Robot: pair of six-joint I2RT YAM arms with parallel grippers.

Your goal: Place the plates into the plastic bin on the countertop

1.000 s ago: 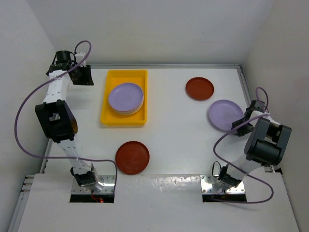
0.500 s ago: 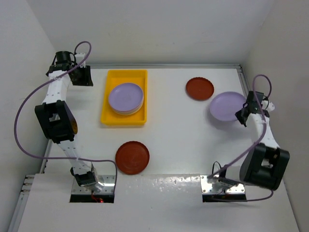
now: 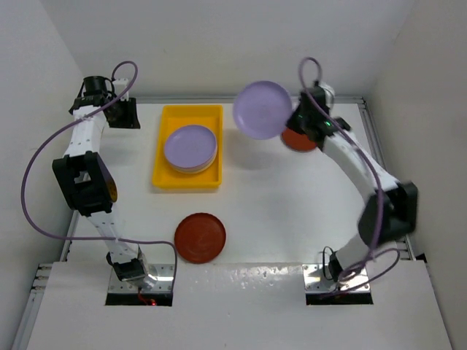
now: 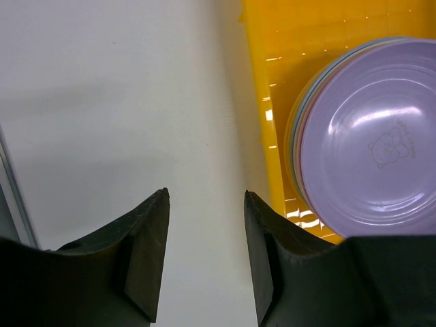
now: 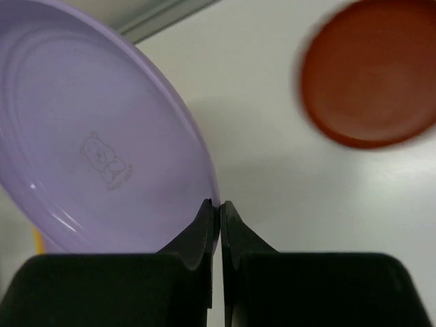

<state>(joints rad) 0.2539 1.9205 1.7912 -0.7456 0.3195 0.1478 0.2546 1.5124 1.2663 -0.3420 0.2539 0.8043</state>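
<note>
right end effector (image 5: 219,210) — pinching lavender plate (image 3: 261,108), now raised off countertop (image 3: 277,197) | left end effector (image 4: 206,204) spread

White walls (image 3: 219,44) on three sides; shiny metal brackets (image 3: 314,277) at near edge.

The plastic bin (image 3: 186,183) is sitting on the countertop (image 3: 270,197) toward its far left, a stack of plates (image 3: 190,148) lying inside it. A near plate (image 3: 200,237) is lying just in front of the bin. A far plate (image 3: 295,143) is resting off to the right, and a raised plate (image 3: 262,108) is hanging between the two.
</note>
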